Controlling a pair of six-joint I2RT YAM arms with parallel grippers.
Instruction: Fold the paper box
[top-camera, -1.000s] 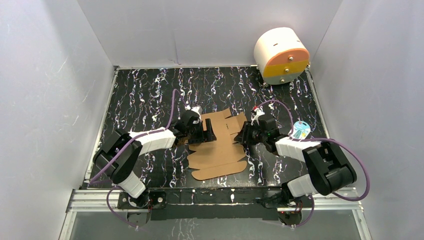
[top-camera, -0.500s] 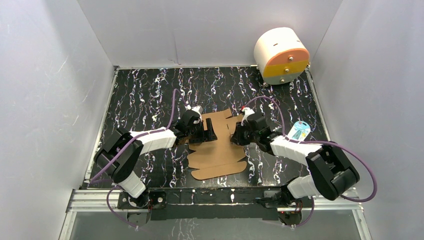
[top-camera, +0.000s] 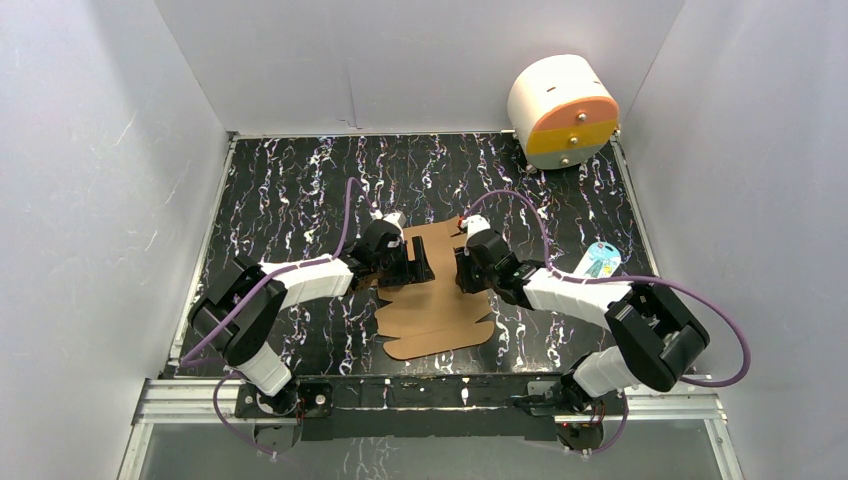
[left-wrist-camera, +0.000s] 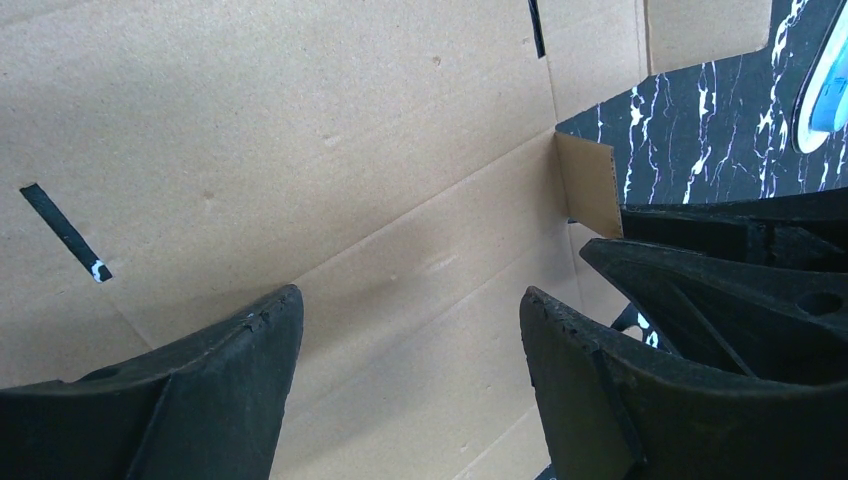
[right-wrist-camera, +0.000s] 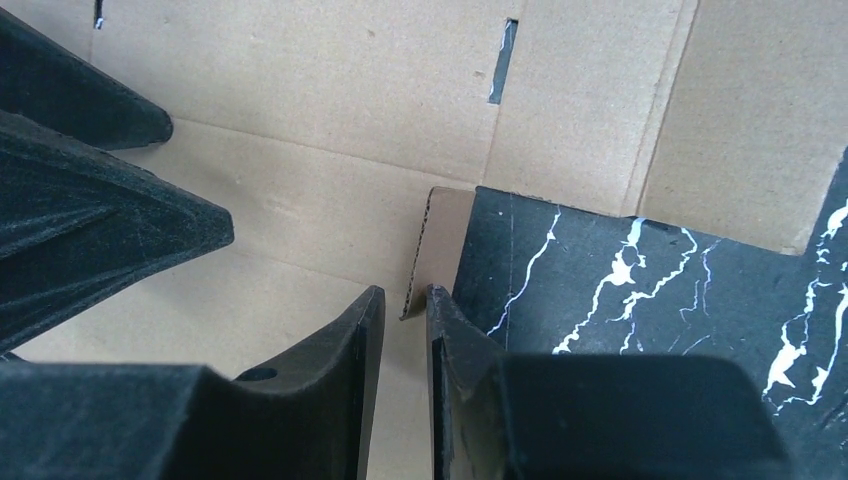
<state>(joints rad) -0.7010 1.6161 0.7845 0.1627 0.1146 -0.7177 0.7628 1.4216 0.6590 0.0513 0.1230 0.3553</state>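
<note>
The paper box is a flat brown die-cut cardboard sheet lying mid-table. My left gripper rests low over its far left part. In the left wrist view its jaws are wide apart with only bare cardboard between them. My right gripper is at the sheet's right side. In the right wrist view its jaws are nearly together, with the edge of a small raised flap between the tips. That flap also shows standing up in the left wrist view.
A white cylinder with an orange-and-yellow face sits at the back right corner. A small blue-and-white object lies just behind the right forearm. White walls enclose the black marbled table on three sides.
My right gripper has moved left from the sheet's right edge toward the middle, and the small flap now stands up. The left arm has not moved.
</note>
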